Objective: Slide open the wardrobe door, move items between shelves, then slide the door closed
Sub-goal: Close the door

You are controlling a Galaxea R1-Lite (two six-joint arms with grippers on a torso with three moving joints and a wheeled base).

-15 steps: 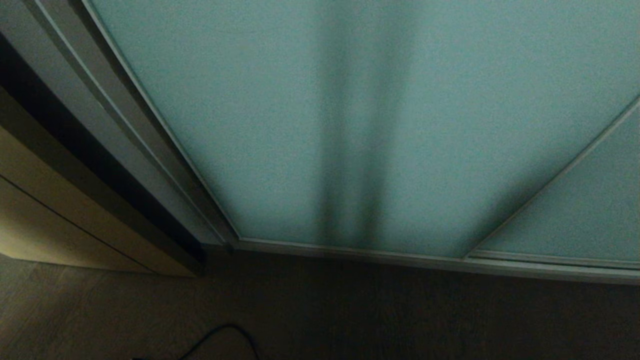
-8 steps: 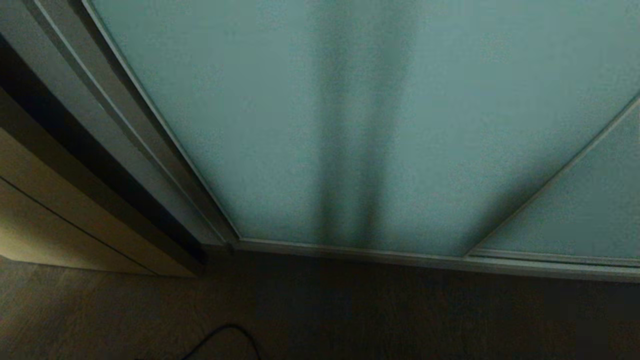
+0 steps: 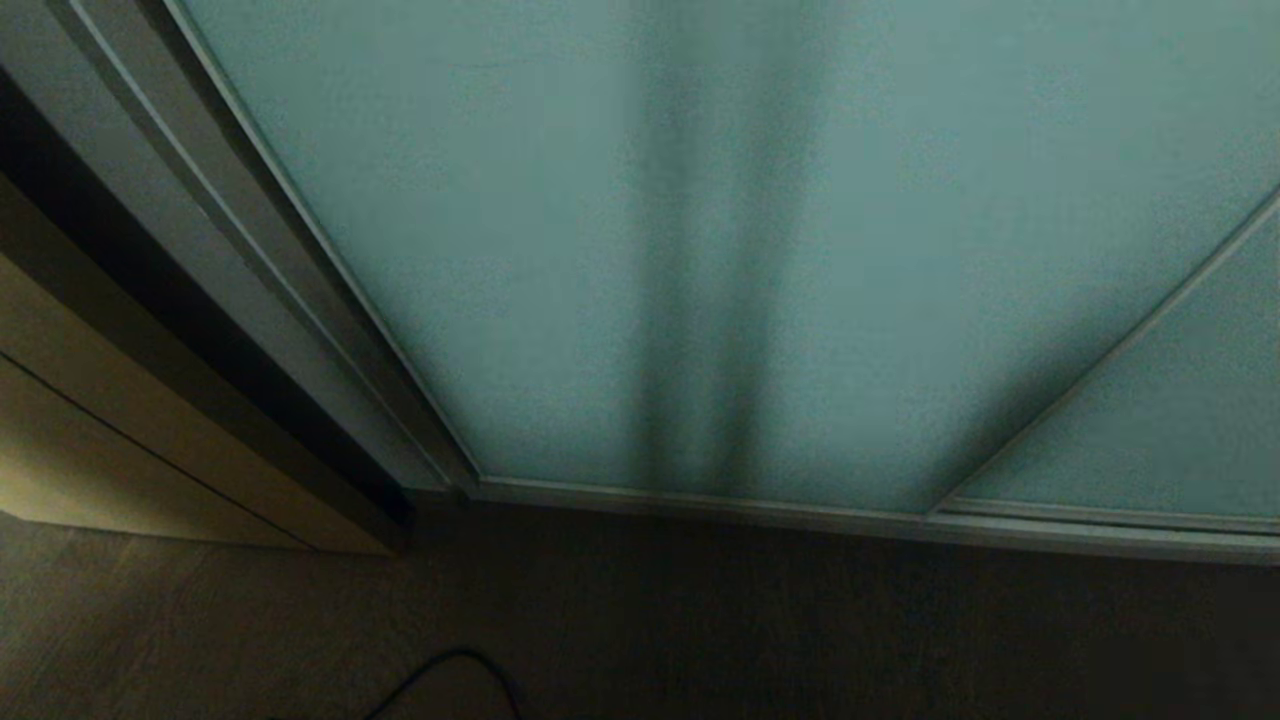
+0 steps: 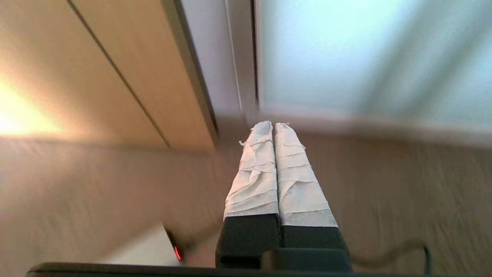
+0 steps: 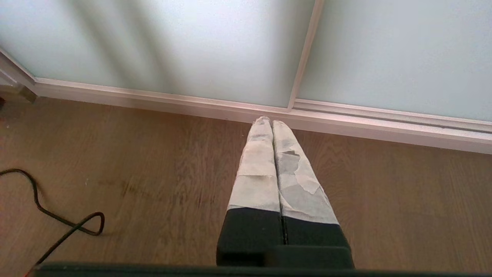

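Very first step, by the look of it: sliding wardrobe door (image 3: pixel 640 250) fully closed, filling the head view ahead, its frosted blue-green panel running down to the bottom rail (image 3: pixel 800 515) at the floor (image 3: pixel 700 620). No shelves or items visible yet, all hidden behind the panel. Second panel (image 3: pixel 1150 440) overlapping at the right; beige cabinet front (image 3: pixel 120 450) to the left, past the grey wardrobe side. Neither arm in the head view. Left gripper (image 4: pixel 273 125) hanging low over the floor, taped fingers (image 4: pixel 255 173) pressed together on nothing, pointed toward the door's left frame edge (image 4: pixel 255 57) near the corner by the cabinet. Right gripper (image 5: pixel 269 121) likewise low and idle, fingers (image 5: pixel 259 173) pressed together and empty, aimed at the seam between the two panels. Cable (image 5: pixel 57 223) loose on the floor. Next move likely: raising the left arm, setting a fingertip against the left frame edge, then pushing the door sideways toward the right. Flat panel, no handle in sight, so a firm purchase on the thin frame probably needed.
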